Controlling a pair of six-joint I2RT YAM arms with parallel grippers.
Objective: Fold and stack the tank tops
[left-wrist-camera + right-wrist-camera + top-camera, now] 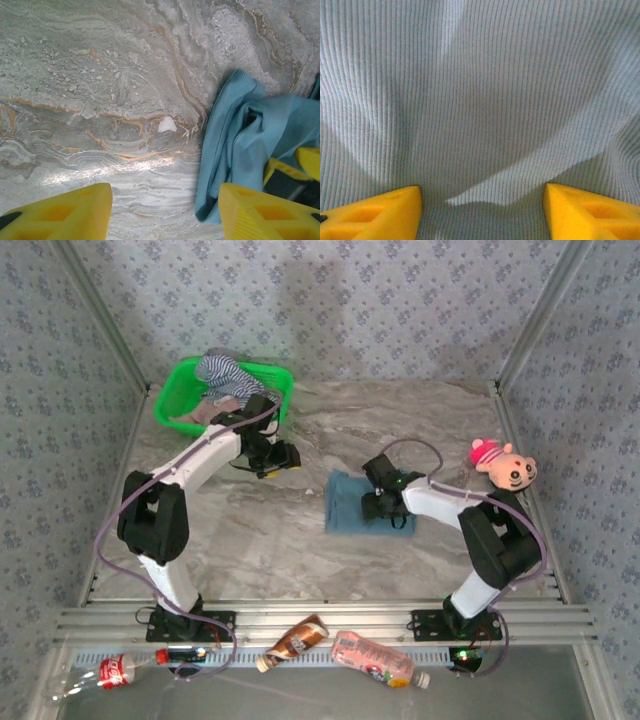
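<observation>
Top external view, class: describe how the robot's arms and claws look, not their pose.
The left arm and right arm each have rounded white links, bulky black joints and a black base. A thin lavender cable loops along each. The left claw and right claw are black-bodied; their wrist views show bright yellow wedge-shaped fingers with hollow cut-outs.

The teal-blue top (pixel 352 502) lies folded flat, a small square in the middle of the top view. The striped top (pixel 225 373) sits bunched over the pink top (pixel 205 412) in the green basket (pixel 168 398), upper left.
</observation>
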